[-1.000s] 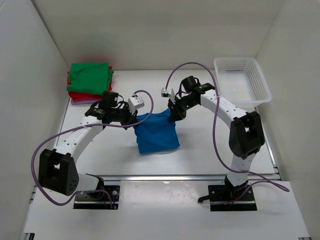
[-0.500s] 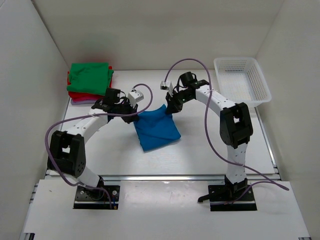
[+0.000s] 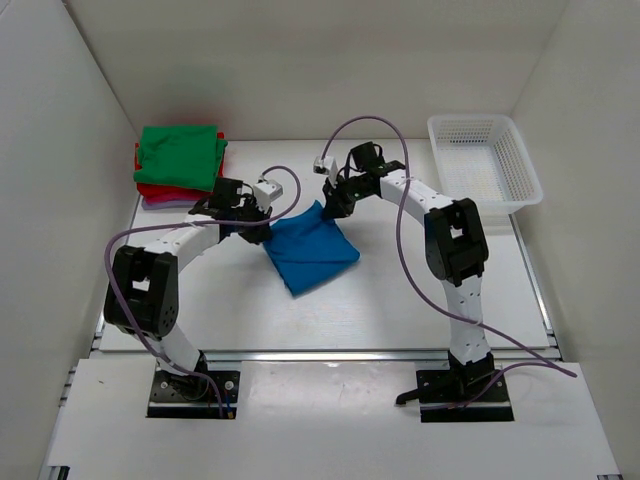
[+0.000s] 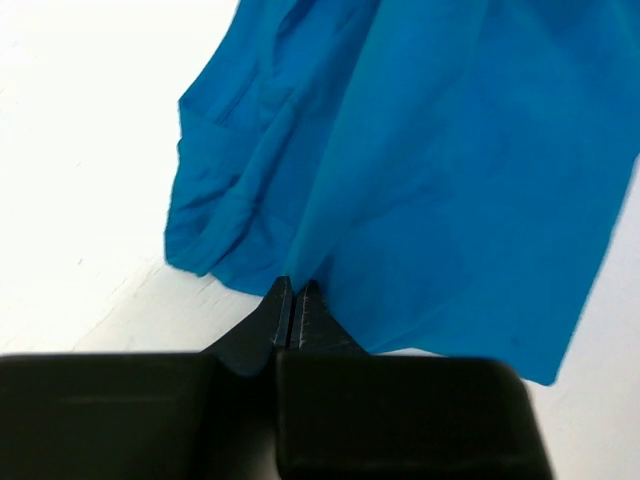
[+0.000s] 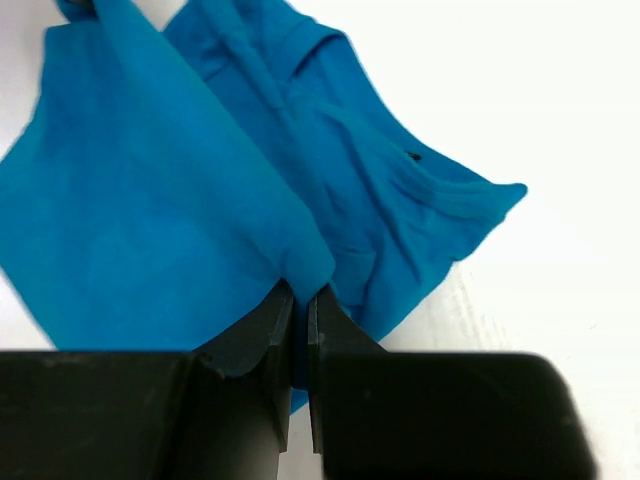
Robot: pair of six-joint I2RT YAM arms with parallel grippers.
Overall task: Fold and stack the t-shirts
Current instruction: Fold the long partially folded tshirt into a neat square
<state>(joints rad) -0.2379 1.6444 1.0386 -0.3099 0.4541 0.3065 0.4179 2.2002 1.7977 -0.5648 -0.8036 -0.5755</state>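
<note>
The left pincer (image 4: 295,300) is pressed together on one edge of the blue t-shirt (image 3: 310,255), and the right pincer (image 5: 300,300) is clamped on another edge of it. The cloth spreads out ahead of both pincers, between them, and its far part lies on the white desk (image 3: 400,300). The folded t-shirts (image 3: 180,165), green on top of red, are stacked beyond the left pincer. A white mesh basket (image 3: 483,165) stands well off to the right pincer's outer side.

The blue shirt (image 4: 430,150) ran off the top edge in both wrist views. The green shirt (image 3: 180,155) hid most of the red shirt (image 3: 150,190) beneath.
</note>
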